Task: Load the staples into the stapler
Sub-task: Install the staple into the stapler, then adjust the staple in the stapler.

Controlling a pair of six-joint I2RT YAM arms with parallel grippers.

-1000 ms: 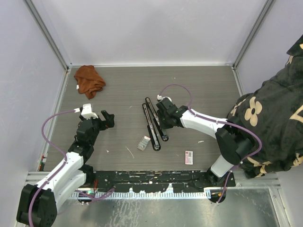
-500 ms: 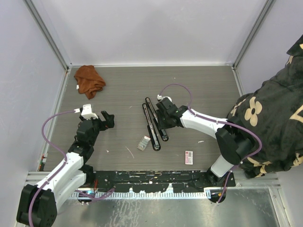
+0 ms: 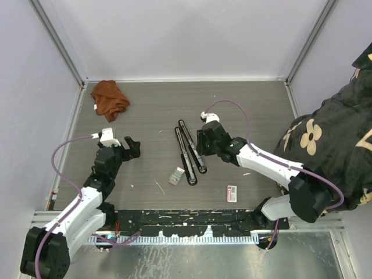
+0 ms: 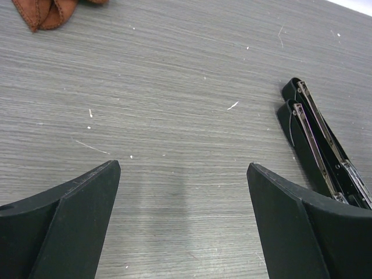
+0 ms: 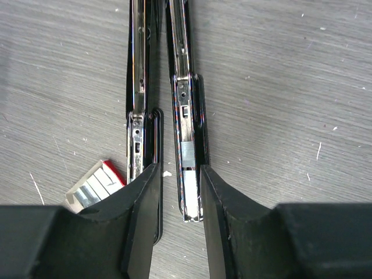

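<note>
From above, the grey table (image 3: 256, 110), pale-walled, bore an orange cloth (image 3: 109, 99) in its far left corner and, at the centre, the open stapler (image 3: 187, 136) lying far-to-near beside a second stapler (image 3: 185, 157), the staples (image 3: 176, 175) near their near ends. The left wrist view showed the left gripper (image 4: 181, 168) spread wide, empty. The right wrist view showed the right gripper (image 5: 175, 171) parted, raised above the stapler.

Lab robot cell: white panel walls (image 3: 186, 35) w/ alu frame (image 3: 58, 40), grey table (image 3: 250, 99).

Bright, even light, soft shadows; the right hand (image 5: 178, 174) looks slightly blurred.
</note>
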